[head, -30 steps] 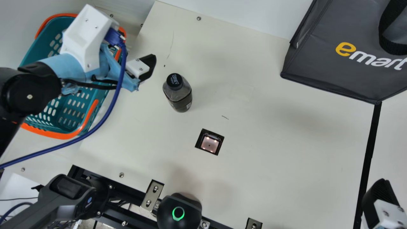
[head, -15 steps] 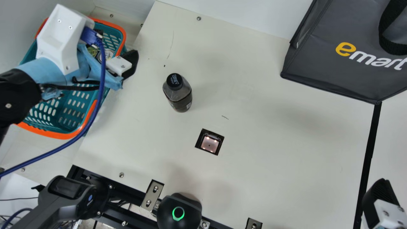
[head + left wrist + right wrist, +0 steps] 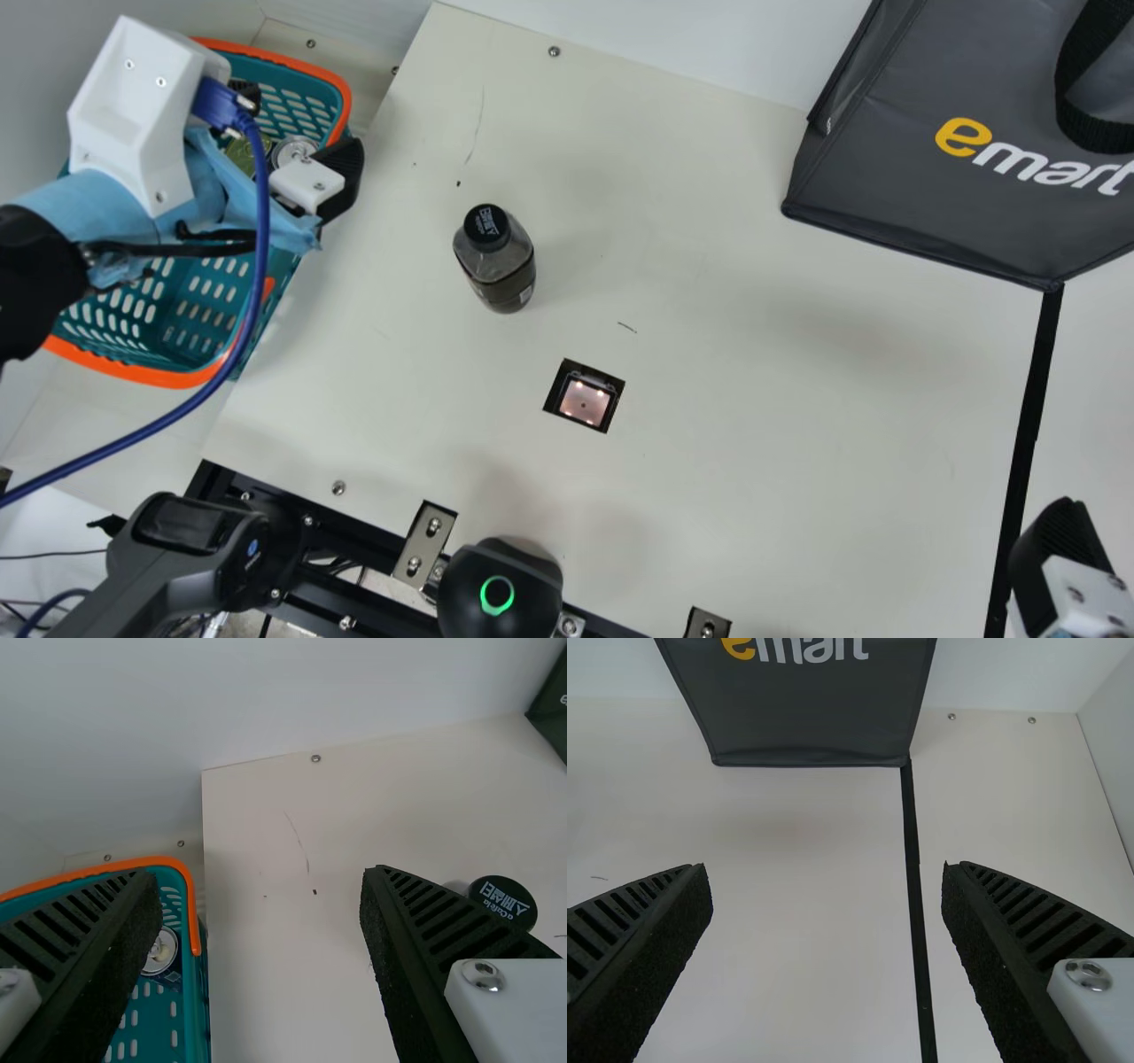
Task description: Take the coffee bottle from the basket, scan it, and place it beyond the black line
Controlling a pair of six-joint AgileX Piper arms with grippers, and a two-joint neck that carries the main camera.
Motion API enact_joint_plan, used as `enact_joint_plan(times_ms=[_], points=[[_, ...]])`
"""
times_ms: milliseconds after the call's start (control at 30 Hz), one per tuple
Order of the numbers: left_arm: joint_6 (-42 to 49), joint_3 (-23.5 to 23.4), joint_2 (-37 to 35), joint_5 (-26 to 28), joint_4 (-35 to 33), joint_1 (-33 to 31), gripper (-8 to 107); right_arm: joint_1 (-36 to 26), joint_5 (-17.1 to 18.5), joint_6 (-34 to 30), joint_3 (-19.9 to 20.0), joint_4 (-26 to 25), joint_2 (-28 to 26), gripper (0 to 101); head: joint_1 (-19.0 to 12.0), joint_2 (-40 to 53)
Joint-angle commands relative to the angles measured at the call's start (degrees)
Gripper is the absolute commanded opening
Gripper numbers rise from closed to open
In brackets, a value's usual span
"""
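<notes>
In the main view my left gripper (image 3: 297, 133) hangs over the back of the teal basket (image 3: 199, 310), open and holding nothing. The dark coffee bottle (image 3: 502, 273) stands upright on the table, to the right of basket and gripper. The left wrist view has my left gripper (image 3: 252, 895) with its fingers wide apart, the bottle's black cap (image 3: 502, 902) beyond one finger. At the lower right, my right gripper (image 3: 1059, 567) is by the black line (image 3: 1028, 425). In the right wrist view my right gripper (image 3: 828, 886) is open and empty above that line (image 3: 914, 877).
A scanner window (image 3: 585, 399) is set in the table (image 3: 753, 443), right of and nearer than the bottle. Cans (image 3: 292, 151) lie in the basket. A dark grey bag (image 3: 930, 213) stands at the back right. A black scanner device (image 3: 500, 589) sits at the front edge.
My left gripper has moved left, away from the bottle and farther over the basket, still open. The bottle and my right gripper have stayed in place.
</notes>
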Motion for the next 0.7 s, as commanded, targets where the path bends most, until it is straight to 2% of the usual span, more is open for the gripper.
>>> enact_joint_plan(times_ms=[0,167,667], points=[[0.0,0.0,0.0,0.0,0.0,0.0,90,0.0,0.0,0.0,0.0,0.0,0.0,91,-1.57,0.14],[0.0,0.0,0.0,0.0,0.0,0.0,90,0.0,0.0,0.0,0.0,0.0,0.0,91,-1.57,0.14],[0.0,0.0,0.0,0.0,0.0,0.0,90,0.0,0.06,0.0,0.0,0.0,0.0,91,-1.57,-19.86]])
